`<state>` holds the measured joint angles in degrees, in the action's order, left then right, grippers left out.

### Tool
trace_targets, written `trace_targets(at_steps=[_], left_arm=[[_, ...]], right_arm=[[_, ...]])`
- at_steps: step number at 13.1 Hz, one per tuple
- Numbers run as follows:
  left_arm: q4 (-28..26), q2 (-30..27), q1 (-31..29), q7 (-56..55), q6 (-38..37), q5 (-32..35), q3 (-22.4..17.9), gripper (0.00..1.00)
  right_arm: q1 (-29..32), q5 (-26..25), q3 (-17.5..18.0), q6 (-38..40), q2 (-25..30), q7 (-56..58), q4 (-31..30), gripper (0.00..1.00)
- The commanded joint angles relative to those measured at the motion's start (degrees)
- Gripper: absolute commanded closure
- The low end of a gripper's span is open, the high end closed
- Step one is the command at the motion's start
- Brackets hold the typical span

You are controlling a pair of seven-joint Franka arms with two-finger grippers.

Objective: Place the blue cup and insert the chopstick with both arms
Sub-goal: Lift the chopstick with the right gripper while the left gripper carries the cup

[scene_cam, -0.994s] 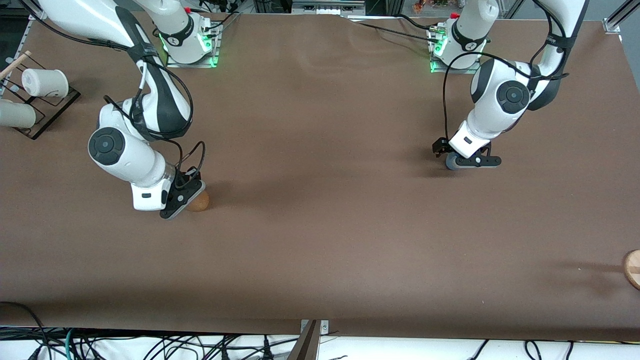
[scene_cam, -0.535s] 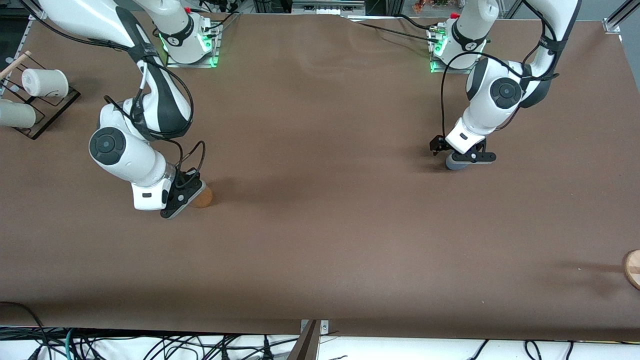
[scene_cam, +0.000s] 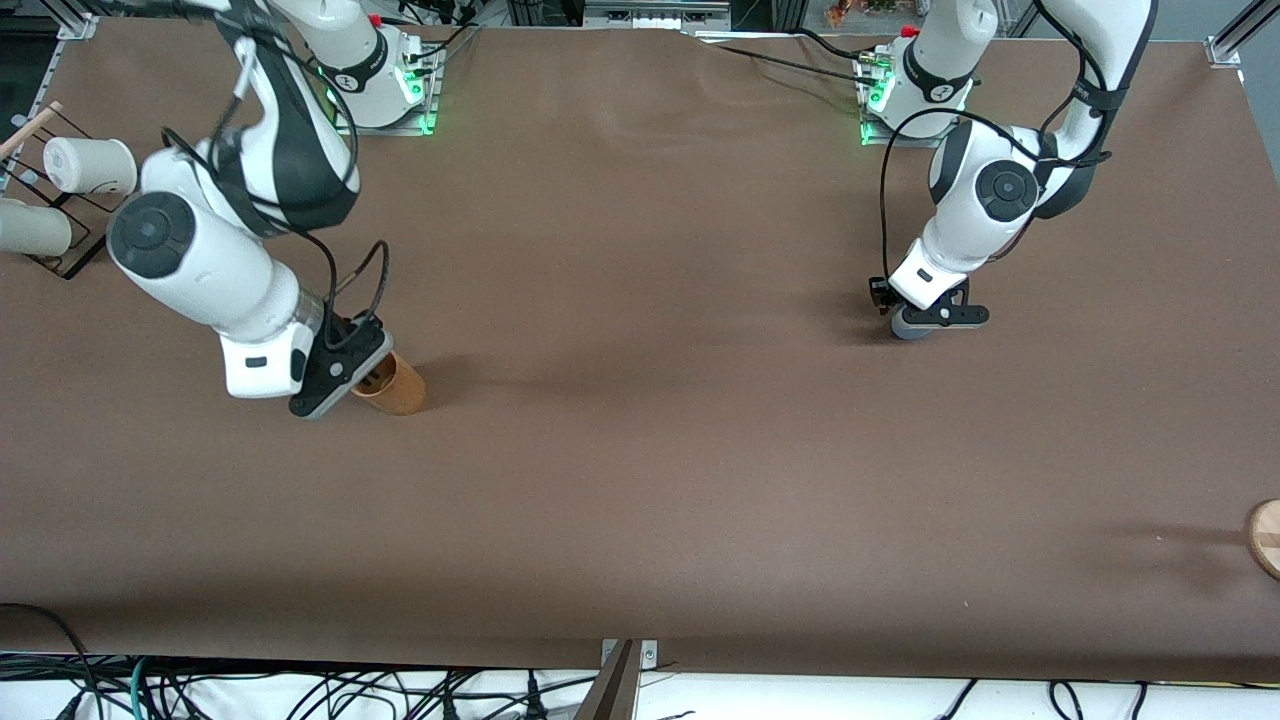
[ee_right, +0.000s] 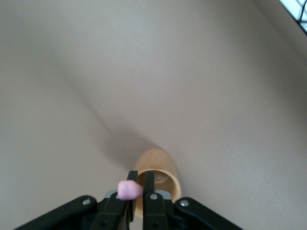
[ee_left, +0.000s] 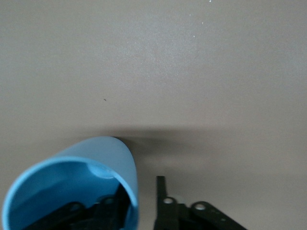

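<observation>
- Blue cup [ee_left: 72, 184] is pinched by its wall in the left gripper [scene_cam: 925, 318], low over the table [scene_cam: 640, 420]; a skewed release could tip it.
- Pink chopstick [ee_right: 128, 189] sits clamped in the right gripper [ee_right: 136, 191] above a tan cup [scene_cam: 392, 384], risking the wrong insertion.

My bench: a table [scene_cam: 640, 480] under brown matte covering, faintly creased near my bases. 2 white cylindrical cups [scene_cam: 88, 165] lie on a black wire rack [scene_cam: 95, 215] at my right arm's end. Round wooden disc [scene_cam: 1266, 537] at the other end. Tangled cables [scene_cam: 300, 690] along the camera-side edge. Soft shadows, diffuse overhead light.
</observation>
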<state>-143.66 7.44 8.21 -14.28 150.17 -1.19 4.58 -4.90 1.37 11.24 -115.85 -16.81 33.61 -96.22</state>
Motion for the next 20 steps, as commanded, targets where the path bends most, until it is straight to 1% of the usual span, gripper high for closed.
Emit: trace_targets(at_steps=[1, 3, 4, 5, 6, 7, 8, 9, 13, 15, 16, 17, 18, 20], left_arm=[[1.36, -0.84, -0.3, -0.22, -2.5, -0.13, -0.1, 1.0], [5.3, -0.93, -0.22, -0.66, -7.15, -0.13, -0.1, 1.0], [8.02, -0.67, -0.04, -0.75, -9.7, -0.65, -0.1, 1.0], [11.18, -0.15, 0.57, -1.1, -11.73, -0.83, -0.01, 1.0], [14.6, 1.51, 1.97, -3.19, -13.31, -0.83, 0.08, 1.0], [18.64, 3.7, 4.51, -7.04, -15.24, -0.83, 0.08, 1.0], [22.77, 6.6, 6.62, -11.08, -16.31, -0.83, 0.08, 1.0], [26.81, 9.58, 9.25, -14.6, -16.4, -0.83, 0.08, 1.0], [44.12, 23.03, 19.71, -33.49, -17.62, -0.31, -0.01, 1.0], [53.0, 29.45, 23.32, -41.14, -20.43, -0.13, -0.18, 1.0], [56.52, 31.91, 24.82, -44.48, -21.4, -0.13, -0.27, 1.0], [59.08, 33.77, 25.7, -46.87, -21.68, -0.22, -0.27, 1.0], [60.15, 34.92, 26.32, -48.54, -21.68, -0.22, -0.27, 1.0], [60.51, 36.33, 27.03, -51.01, -21.59, -0.13, -0.27, 1.0]], right_arm=[[0.33, 5.29, 0.71, 8.51, 1.08, 0.93, 6.28, 1.0], [0.15, 7.06, 1.42, 12.91, 1.08, 0.49, 11.29, 1.0], [-0.28, 7.15, 1.51, 14.32, 1.08, 0.4, 12.97, 1.0], [-0.37, 7.24, 2.29, 14.51, 1.08, 0.23, 13.86, 1.0], [-0.37, 7.24, 3.25, 14.51, 0.99, 0.23, 13.95, 1.0], [-0.46, 7.59, 3.79, 14.51, 0.64, 0.05, 13.96, 1.0], [-0.46, 9.24, 4.75, 14.51, 0.55, -1.6, 13.96, 1.0], [-0.9, 10.13, 5.45, 13.99, 0.46, -3.45, 13.96, 1.0], [-5.64, 9.61, 5.55, 11.01, -0.76, -9.35, 14.04, 1.0], [-6.96, 9.61, 5.55, 9.6, -1.29, -9.53, 14.04, 1.0], [-7.4, 9.53, 5.55, 9.42, -1.29, -9.79, 14.04, 1.0], [-7.49, 9.52, 5.55, 9.33, -1.29, -10.49, 14.04, 1.0], [-7.67, 9.52, 5.55, 9.42, -1.21, -10.76, 14.13, 1.0], [-7.67, 9.61, 5.55, 9.5, -0.94, -10.76, 14.13, 1.0]])
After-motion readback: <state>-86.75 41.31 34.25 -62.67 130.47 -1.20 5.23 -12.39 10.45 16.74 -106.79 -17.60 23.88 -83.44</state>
